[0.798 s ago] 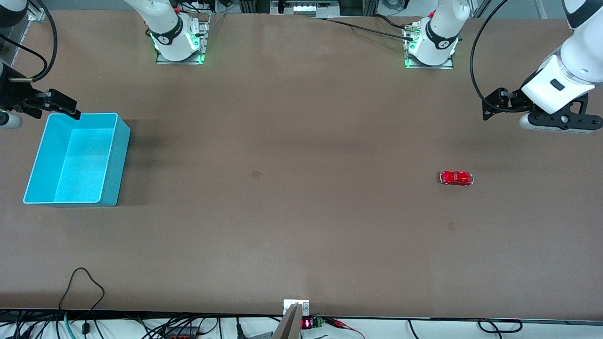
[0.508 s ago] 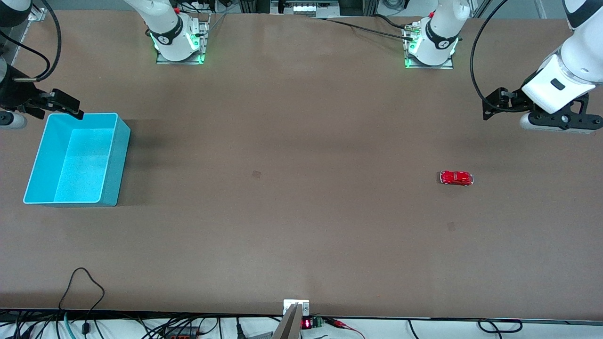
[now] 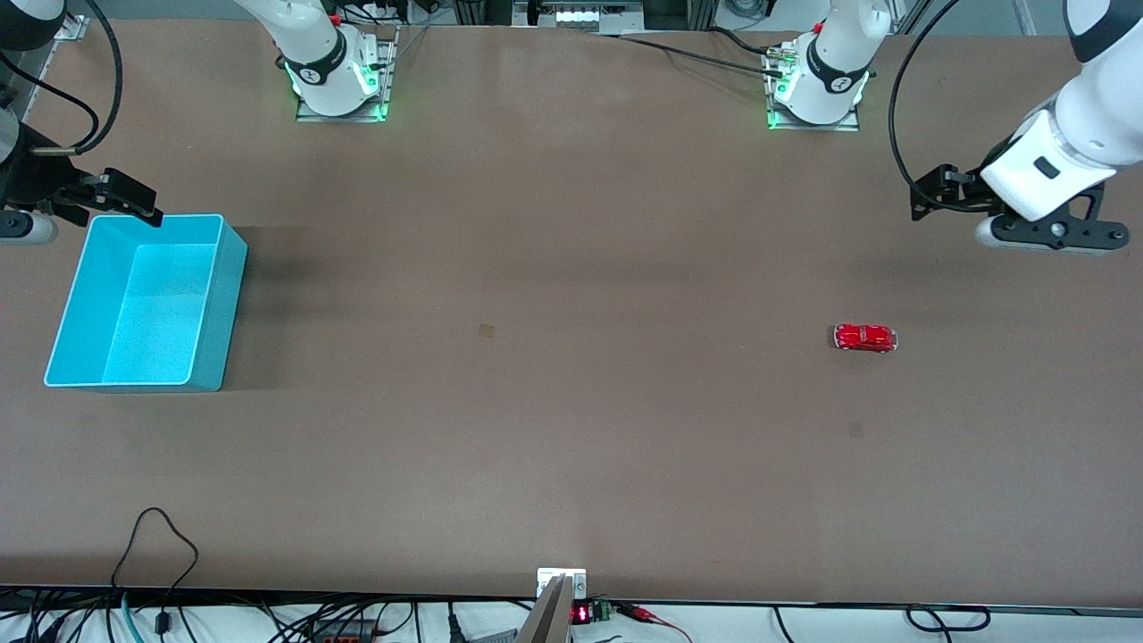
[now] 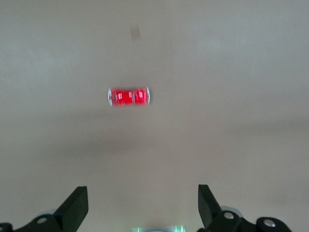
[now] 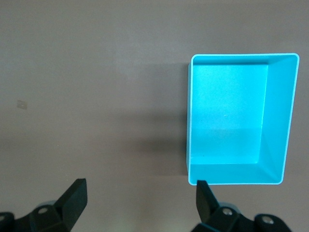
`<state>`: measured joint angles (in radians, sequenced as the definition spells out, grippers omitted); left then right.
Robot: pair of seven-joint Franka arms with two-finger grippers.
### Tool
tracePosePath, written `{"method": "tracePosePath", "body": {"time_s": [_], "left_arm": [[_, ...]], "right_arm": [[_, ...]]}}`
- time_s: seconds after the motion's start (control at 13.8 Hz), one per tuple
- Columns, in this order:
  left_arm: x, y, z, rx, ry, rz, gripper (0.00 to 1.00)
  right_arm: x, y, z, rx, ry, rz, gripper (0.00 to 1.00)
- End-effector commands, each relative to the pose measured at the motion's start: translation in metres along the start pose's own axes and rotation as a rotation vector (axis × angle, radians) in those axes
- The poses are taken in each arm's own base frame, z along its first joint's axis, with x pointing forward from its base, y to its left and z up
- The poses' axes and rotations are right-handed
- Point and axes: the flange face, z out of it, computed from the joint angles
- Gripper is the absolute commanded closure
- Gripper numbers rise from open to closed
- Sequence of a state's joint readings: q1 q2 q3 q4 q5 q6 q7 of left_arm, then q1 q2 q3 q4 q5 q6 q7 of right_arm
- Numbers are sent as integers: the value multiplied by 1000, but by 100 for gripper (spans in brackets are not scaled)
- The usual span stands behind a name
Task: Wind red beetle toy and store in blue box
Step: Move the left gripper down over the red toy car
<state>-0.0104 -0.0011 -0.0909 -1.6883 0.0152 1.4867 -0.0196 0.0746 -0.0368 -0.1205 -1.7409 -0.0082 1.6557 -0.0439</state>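
Note:
The red beetle toy [image 3: 864, 338] stands on the brown table toward the left arm's end. In the left wrist view [image 4: 128, 96] it is well ahead of the fingers. My left gripper [image 3: 1041, 233] hangs open and empty over bare table [image 4: 142, 203], apart from the toy. The blue box [image 3: 223, 308] stands open and empty at the right arm's end. It fills part of the right wrist view [image 5: 275, 116]. My right gripper [image 3: 22, 228] is open and empty [image 5: 140, 198], over the table just off the box's corner.
The two arm bases [image 3: 339, 85] [image 3: 814, 89] stand along the table edge farthest from the front camera. Small dark marks [image 3: 487, 330] [image 3: 855, 430] are on the tabletop. Cables [image 3: 156, 536] lie at the edge nearest the camera.
My left gripper has shifted a little toward the middle of the table and the bases. My right gripper has barely moved. The toy and the box are unmoved.

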Motion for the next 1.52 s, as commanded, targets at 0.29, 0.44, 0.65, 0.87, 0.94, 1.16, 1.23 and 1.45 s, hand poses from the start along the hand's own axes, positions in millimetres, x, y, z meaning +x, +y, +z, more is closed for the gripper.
{"method": "tracePosePath", "body": {"time_s": [0.29,0.44,0.65,0.87,0.94,1.16,1.23,1.45], "left_arm": [[16,5,64,-23,-315,161,0],[29,-3,84,-52,-324,300,0],[65,-13,118,20,-243,602,0],[91,-22,172,48,-139,913,0],[96,-26,189,99,-102,1026,0],[102,-44,226,224,22,1245,0],[100,-46,239,250,53,1295,0],[93,-59,289,258,96,1389,0]], "right_arm": [[-4,-1,-3,-13,2,1,0],[-4,-1,-3,-13,3,1,0],[-3,-1,-2,-14,5,1,0],[-2,0,0,-14,3,3,0],[-2,1,-1,-14,5,4,0],[-2,2,-1,-14,5,9,0],[-2,3,-1,-14,5,9,0],[-1,2,0,-14,5,9,0]]}}
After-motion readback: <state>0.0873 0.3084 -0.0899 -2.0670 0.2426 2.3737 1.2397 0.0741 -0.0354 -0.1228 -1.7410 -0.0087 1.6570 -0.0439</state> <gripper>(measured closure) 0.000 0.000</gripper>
